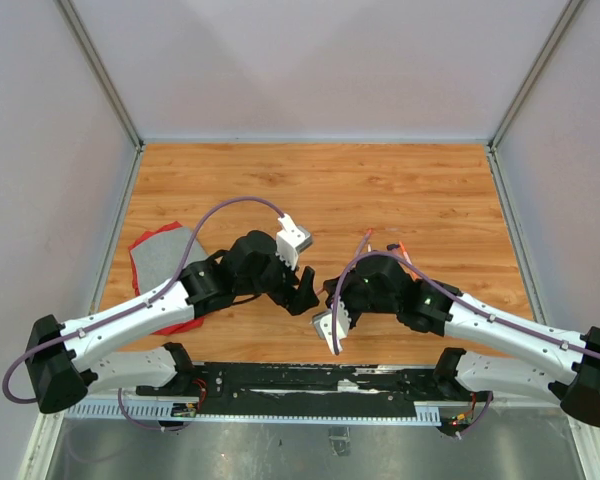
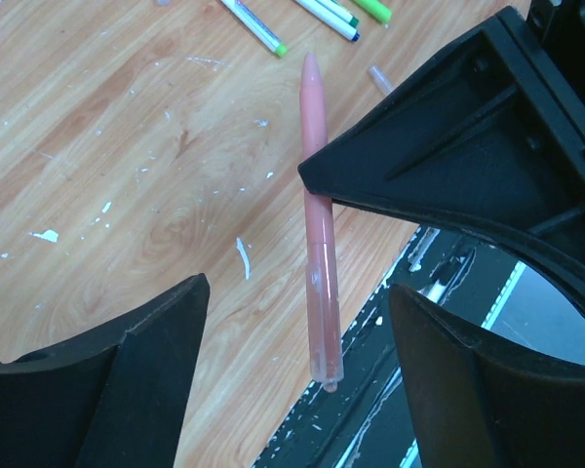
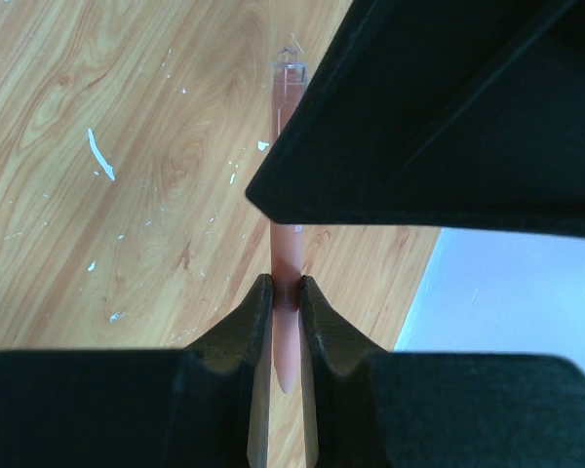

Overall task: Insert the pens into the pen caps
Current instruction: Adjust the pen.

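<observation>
A pink pen with a translucent lower end hangs in the air between the two wide-apart fingers of my left gripper, which is open and does not touch it. My right gripper is shut on this pink pen near its pointed end. The two grippers meet well above the middle of the table, left gripper beside right gripper. Other pens lie on the wood: a white one with a green tip and three more. A small pale cap lies partly hidden behind the right finger.
A red and grey cloth lies at the table's left side. Thin pens lie just behind the right arm. The black base rail runs along the near edge. White flecks dot the wooden table.
</observation>
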Available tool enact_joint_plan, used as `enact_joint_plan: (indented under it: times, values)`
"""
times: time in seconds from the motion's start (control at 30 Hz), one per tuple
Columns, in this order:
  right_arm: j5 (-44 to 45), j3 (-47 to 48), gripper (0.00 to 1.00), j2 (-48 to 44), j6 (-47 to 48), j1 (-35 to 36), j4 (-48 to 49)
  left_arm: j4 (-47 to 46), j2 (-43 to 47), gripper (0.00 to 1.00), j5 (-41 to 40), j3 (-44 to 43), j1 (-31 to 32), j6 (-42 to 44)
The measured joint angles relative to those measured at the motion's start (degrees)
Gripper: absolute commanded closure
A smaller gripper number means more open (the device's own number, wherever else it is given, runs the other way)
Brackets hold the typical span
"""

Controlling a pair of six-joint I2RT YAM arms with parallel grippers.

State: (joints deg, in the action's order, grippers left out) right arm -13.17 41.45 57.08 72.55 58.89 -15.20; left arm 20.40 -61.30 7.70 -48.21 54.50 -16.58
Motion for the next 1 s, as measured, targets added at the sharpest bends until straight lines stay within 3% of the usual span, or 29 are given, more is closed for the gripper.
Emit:
enact_joint_plan:
  times: [0.53, 0.67, 1.0]
  values:
    - [-0.02, 0.0, 0.99, 0.0, 0.72, 0.26, 0.24, -1.49, -3.08, 0.78, 2.51, 0.0, 0.76, 0.96]
    - [0.13, 0.0, 0.94, -0.09, 0.81, 0.26, 0.35, -1.57, -3.21, 0.99, 2.73, 0.0, 0.79, 0.96]
    - [0.61, -0.66, 0.64, -1.97, 1.07, 0.28, 0.92, -1.92, -3.19, 0.99, 2.1, 0.0, 0.83, 0.87]
